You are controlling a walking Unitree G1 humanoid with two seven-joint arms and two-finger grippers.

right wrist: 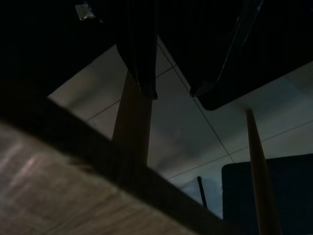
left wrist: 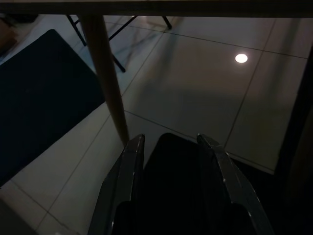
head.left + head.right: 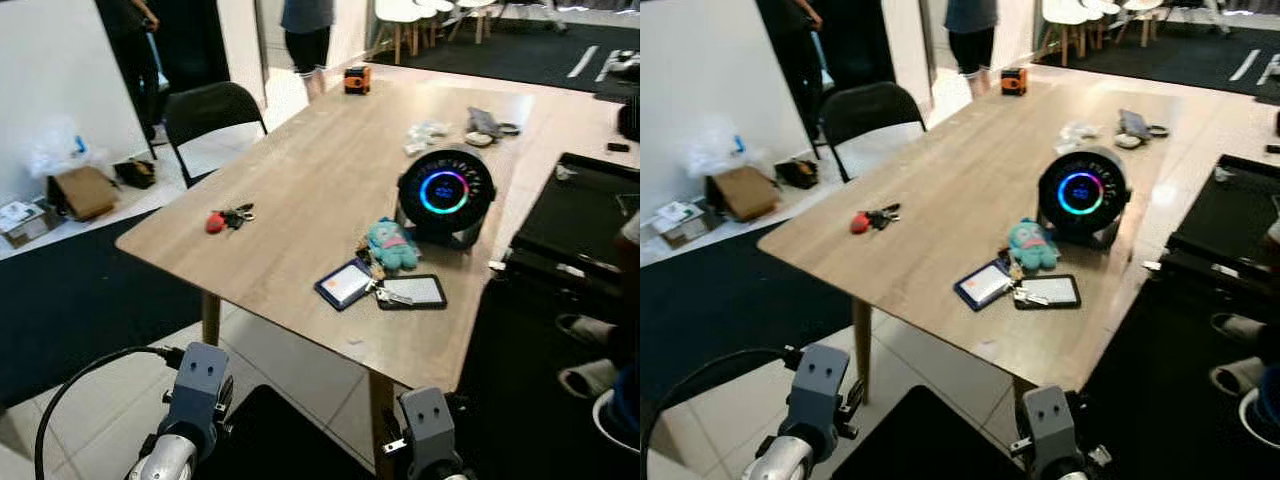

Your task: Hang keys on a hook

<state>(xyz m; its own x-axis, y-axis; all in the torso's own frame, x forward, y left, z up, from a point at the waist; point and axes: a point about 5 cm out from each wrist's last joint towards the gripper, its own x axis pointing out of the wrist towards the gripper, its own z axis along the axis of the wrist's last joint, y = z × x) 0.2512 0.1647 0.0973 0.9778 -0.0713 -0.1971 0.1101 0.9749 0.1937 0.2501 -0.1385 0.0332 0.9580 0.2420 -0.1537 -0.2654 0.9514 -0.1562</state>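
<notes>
Keys with a red tag are lying on the tabletop. Both grippers are hanging below its edge, left fingers and right fingers apart, gripping nothing.

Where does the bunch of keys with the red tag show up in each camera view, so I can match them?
Left eye view: the keys lie near the table's left edge, left of the round speaker.
Right eye view: same spot, keys near the left edge.
Left wrist view: not in it.
Right wrist view: not in it.
Shared landmark: the wooden table leg, seen in both eye views and both wrist views.
</notes>
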